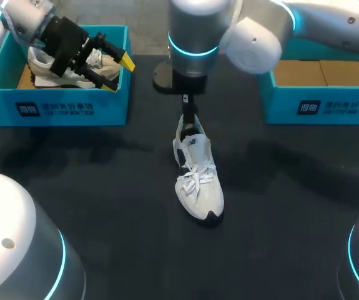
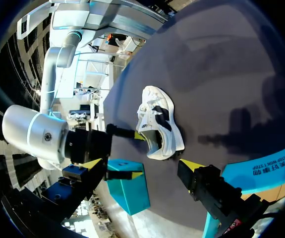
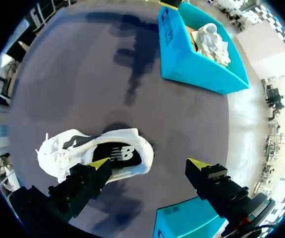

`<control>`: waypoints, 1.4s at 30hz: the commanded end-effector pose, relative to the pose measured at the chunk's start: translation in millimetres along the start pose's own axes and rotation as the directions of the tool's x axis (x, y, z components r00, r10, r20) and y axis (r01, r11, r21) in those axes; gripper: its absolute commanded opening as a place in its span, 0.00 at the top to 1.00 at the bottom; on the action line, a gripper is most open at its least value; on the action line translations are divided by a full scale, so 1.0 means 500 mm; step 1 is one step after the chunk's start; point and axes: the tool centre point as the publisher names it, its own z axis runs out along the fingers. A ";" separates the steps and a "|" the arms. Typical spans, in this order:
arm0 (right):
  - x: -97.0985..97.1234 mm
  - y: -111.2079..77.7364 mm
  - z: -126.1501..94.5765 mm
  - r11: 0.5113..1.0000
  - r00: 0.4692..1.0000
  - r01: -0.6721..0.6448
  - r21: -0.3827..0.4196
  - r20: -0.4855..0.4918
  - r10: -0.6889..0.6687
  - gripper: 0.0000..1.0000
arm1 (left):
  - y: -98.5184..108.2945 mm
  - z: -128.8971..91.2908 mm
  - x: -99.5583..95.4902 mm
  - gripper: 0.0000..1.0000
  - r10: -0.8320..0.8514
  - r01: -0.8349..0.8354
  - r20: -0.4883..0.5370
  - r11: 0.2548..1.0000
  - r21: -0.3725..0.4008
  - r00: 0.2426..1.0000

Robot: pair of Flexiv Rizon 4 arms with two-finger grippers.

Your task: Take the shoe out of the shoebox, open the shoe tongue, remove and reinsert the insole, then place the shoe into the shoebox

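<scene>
While the white lace-up shoe (image 1: 198,181) lies on the dark matte table (image 1: 104,206) at the frame's centre, your right gripper (image 3: 148,163) hangs splayed wide over its heel, holding nothing. Your left gripper (image 1: 118,74), likewise spread and empty, sits upper left above the blue shoebox (image 1: 73,109).

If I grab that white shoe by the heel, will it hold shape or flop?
The white shoe looks soft-sided, so its heel collar will likely squash, while the sole should stay stiff. Loose laces may dangle. Upright on its sole, it probably slides rather than rolls.
</scene>
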 end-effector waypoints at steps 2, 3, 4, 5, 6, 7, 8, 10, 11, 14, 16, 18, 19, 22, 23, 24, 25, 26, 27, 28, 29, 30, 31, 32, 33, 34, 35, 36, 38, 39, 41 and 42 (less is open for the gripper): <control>-0.010 0.012 0.051 1.000 1.000 0.013 0.003 -0.026 -0.013 0.00 | -0.002 -0.001 -0.001 0.00 0.000 0.000 -0.004 1.000 -0.001 1.000; -0.009 0.011 0.058 1.000 1.000 0.014 0.004 -0.028 -0.014 0.00 | -0.002 -0.001 -0.001 0.00 0.000 0.000 -0.004 1.000 -0.001 1.000; -0.008 0.008 0.064 1.000 0.999 0.013 0.004 -0.029 -0.013 0.00 | -0.002 -0.001 -0.001 0.00 0.000 0.000 -0.004 1.000 -0.001 1.000; -0.007 0.006 0.070 1.000 0.999 0.010 -0.005 -0.034 -0.010 0.00 | -0.002 -0.001 -0.001 0.00 0.000 0.000 -0.004 1.000 -0.001 1.000; -0.006 0.004 0.075 1.000 0.999 0.007 -0.004 -0.039 -0.007 0.00 | -0.002 -0.001 -0.001 0.00 0.000 0.000 -0.004 1.000 -0.001 1.000; -0.006 0.003 0.079 1.000 0.999 0.008 -0.002 -0.039 -0.008 0.00 | -0.002 -0.001 -0.001 0.00 0.000 0.000 -0.004 1.000 -0.001 1.000; -0.006 0.001 0.084 1.000 0.999 0.008 -0.001 -0.039 -0.008 0.00 | -0.002 -0.001 -0.001 0.00 0.000 0.000 -0.004 1.000 -0.001 1.000; -0.005 -0.003 0.095 1.000 0.999 0.007 0.002 -0.040 -0.007 0.00 | -0.002 -0.001 -0.001 0.00 0.000 0.000 -0.004 1.000 -0.001 1.000; -0.004 -0.006 0.100 1.000 0.999 0.007 0.009 -0.040 -0.007 0.00 | -0.002 -0.001 -0.001 0.00 0.000 0.000 -0.004 1.000 -0.001 1.000; -0.005 -0.015 0.117 1.000 0.999 0.012 0.012 -0.045 -0.011 0.00 | -0.002 -0.001 -0.001 0.00 0.000 0.000 -0.004 1.000 -0.001 1.000; -0.006 -0.019 0.125 1.000 0.999 0.012 0.016 -0.049 -0.011 0.00 | -0.002 -0.001 -0.001 0.00 0.000 0.000 -0.004 1.000 -0.001 1.000; -0.007 -0.022 0.135 1.000 0.998 0.012 0.013 -0.054 -0.011 0.00 | -0.002 -0.001 -0.001 0.00 0.000 0.000 -0.004 1.000 -0.001 1.000; -0.007 -0.022 0.139 1.000 0.998 0.012 0.013 -0.056 -0.011 0.01 | -0.002 -0.001 -0.001 0.00 0.000 0.000 -0.004 1.000 -0.001 1.000; -0.008 -0.021 0.154 1.000 0.998 0.013 0.016 -0.063 -0.012 0.11 | -0.002 -0.001 -0.001 0.00 0.000 0.000 -0.004 1.000 -0.001 1.000; -0.008 -0.021 0.155 1.000 0.998 0.014 0.017 -0.063 -0.013 0.12 | -0.002 -0.001 -0.001 0.00 0.000 0.000 -0.004 1.000 -0.001 1.000; -0.007 -0.022 0.160 1.000 0.998 0.012 0.019 -0.066 -0.010 0.26 | -0.002 -0.001 -0.001 0.00 0.000 0.000 -0.004 1.000 -0.001 1.000; -0.007 -0.023 0.162 1.000 0.998 0.010 0.019 -0.068 -0.009 0.33 | -0.002 -0.001 -0.001 0.00 0.000 0.000 -0.004 1.000 -0.001 1.000; -0.007 -0.023 0.162 1.000 0.998 0.010 0.019 -0.068 -0.009 0.33 | -0.002 -0.001 -0.001 0.00 0.000 0.000 -0.004 1.000 -0.001 1.000; -0.003 -0.024 0.167 1.000 0.997 0.007 0.022 -0.075 -0.005 0.38 | -0.002 -0.001 -0.001 0.00 0.000 0.000 -0.004 1.000 -0.001 1.000; -0.001 -0.024 0.170 1.000 0.997 0.006 0.030 -0.081 -0.003 0.40 | -0.002 -0.001 -0.001 0.00 0.000 0.000 -0.004 1.000 -0.001 1.000; 0.000 -0.024 0.171 0.999 0.997 0.006 0.031 -0.083 -0.004 0.41 | -0.002 -0.001 -0.001 0.00 0.000 0.000 -0.004 1.000 -0.001 1.000; 0.005 -0.025 0.177 0.999 0.996 0.009 0.037 -0.092 -0.005 0.50 | -0.002 -0.001 -0.001 0.00 0.000 0.000 -0.004 1.000 -0.001 1.000; 0.008 -0.026 0.179 0.999 0.995 0.006 0.041 -0.096 -0.002 0.51 | -0.002 -0.001 -0.001 0.00 0.000 0.000 -0.004 1.000 -0.001 1.000; 0.009 -0.027 0.180 0.999 0.995 0.005 0.041 -0.097 -0.001 0.52 | -0.002 -0.001 -0.001 0.00 0.000 0.000 -0.004 1.000 -0.001 1.000; 0.012 -0.029 0.182 0.999 0.995 0.001 0.041 -0.101 0.003 0.55 | -0.002 -0.001 -0.001 0.00 0.000 0.000 -0.004 1.000 -0.001 1.000; 0.014 -0.030 0.184 0.999 0.995 -0.001 0.043 -0.103 0.005 0.56 | -0.002 -0.001 -0.001 0.00 0.000 0.000 -0.004 1.000 -0.001 1.000; 0.014 -0.030 0.184 0.999 0.995 -0.001 0.043 -0.104 0.006 0.57 | -0.002 -0.001 -0.001 0.00 0.000 0.000 -0.004 1.000 -0.001 1.000; 0.016 -0.030 0.186 0.999 0.994 -0.002 0.047 -0.109 0.007 0.60 | -0.002 -0.001 -0.001 0.00 0.000 0.000 -0.004 1.000 -0.001 1.000; 0.017 -0.030 0.187 0.999 0.994 -0.002 0.051 -0.112 0.007 0.62 | -0.002 -0.001 -0.001 0.00 0.000 0.000 -0.004 1.000 -0.001 1.000; 0.018 -0.031 0.188 0.998 0.994 -0.007 0.057 -0.113 0.014 0.71 | -0.002 -0.001 -0.001 0.00 0.000 0.000 -0.004 1.000 -0.001 1.000; 0.018 -0.033 0.189 0.998 0.993 -0.013 0.061 -0.114 0.020 0.85 | -0.002 -0.001 -0.001 0.00 0.000 0.000 -0.004 1.000 -0.001 1.000; 0.019 -0.034 0.189 0.998 0.993 -0.019 0.064 -0.112 0.026 1.00 | -0.002 -0.001 -0.001 0.00 0.000 0.000 -0.004 1.000 -0.001 1.000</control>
